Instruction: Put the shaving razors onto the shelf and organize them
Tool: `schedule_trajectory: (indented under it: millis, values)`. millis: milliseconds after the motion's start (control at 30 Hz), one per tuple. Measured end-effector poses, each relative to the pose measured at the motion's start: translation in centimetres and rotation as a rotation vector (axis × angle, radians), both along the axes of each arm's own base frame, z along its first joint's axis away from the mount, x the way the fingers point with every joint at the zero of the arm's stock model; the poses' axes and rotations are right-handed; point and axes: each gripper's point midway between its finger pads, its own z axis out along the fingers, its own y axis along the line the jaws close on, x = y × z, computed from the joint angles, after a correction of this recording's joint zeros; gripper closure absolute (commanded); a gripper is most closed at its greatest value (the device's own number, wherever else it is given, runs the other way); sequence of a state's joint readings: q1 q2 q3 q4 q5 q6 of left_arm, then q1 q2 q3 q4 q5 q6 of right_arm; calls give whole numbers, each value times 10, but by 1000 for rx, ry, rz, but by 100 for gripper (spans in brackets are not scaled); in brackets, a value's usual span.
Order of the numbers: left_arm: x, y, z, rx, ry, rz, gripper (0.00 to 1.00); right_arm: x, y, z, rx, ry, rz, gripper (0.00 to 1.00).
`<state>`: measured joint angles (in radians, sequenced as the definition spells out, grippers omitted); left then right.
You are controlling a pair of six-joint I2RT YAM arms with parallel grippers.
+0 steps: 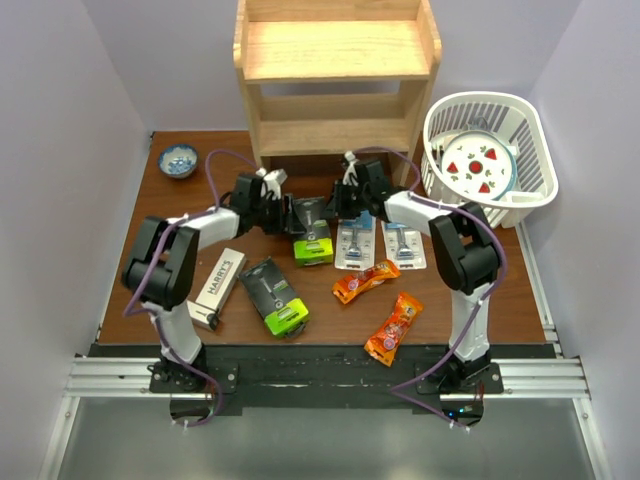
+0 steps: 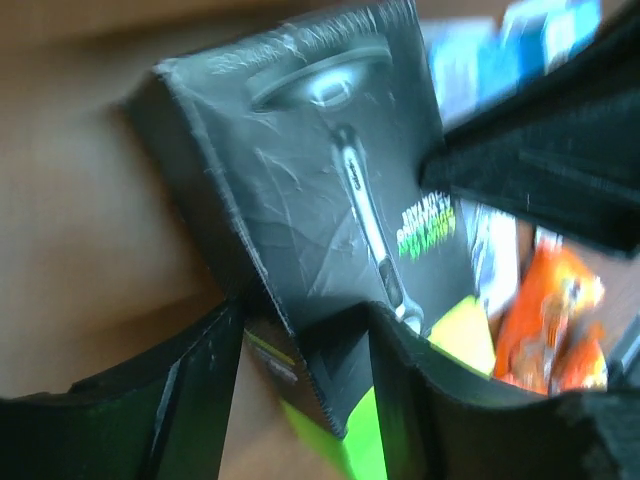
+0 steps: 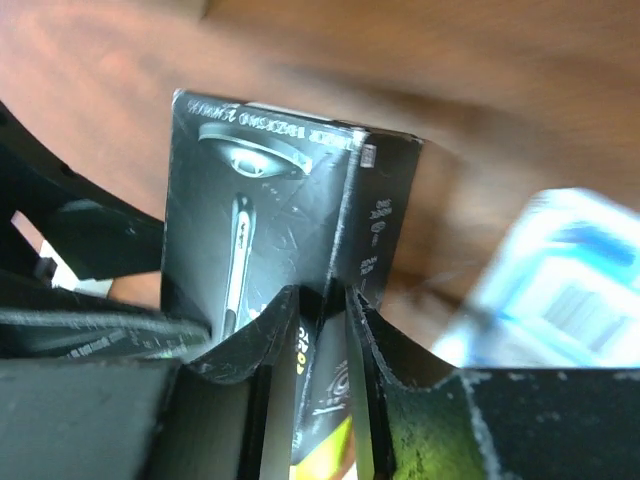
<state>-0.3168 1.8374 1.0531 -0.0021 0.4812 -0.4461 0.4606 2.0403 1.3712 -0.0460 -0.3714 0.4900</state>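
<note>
A: Where are the left fingers (image 2: 150,410)?
B: Spread around the lower end of the black razor box with the lime-green end (image 2: 320,200), midway across the brown table (image 1: 130,200). Whether they clamp it, I can't tell.
A: And the right fingers (image 3: 420,420)?
B: Barely open against its right long edge, likely so one arm steadies it while the other regrips. It's in front of the light wooden shelf (image 1: 335,50), not on it.
</note>
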Motion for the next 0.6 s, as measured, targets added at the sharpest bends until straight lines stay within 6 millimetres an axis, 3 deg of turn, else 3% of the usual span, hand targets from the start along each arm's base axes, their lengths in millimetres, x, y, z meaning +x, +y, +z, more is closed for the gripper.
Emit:
schedule_trajectory:
  millis: [167,267,333,467,600]
  values:
    - [40,-17,9,0,-65,10,32,16,-23,0,-11,-1,-82,64]
    - [43,-14,21,20,-89,39,29,15,-22,-2,-6,8,-98,61]
    - [32,-7,32,31,-84,62,27,14,-23,-2,1,16,-110,61]
    - [-16,8,51,1,-72,74,28,12,-23,-4,15,29,-125,60]
    - [-52,4,39,-91,-17,17,36,12,-23,-4,23,35,-134,60]
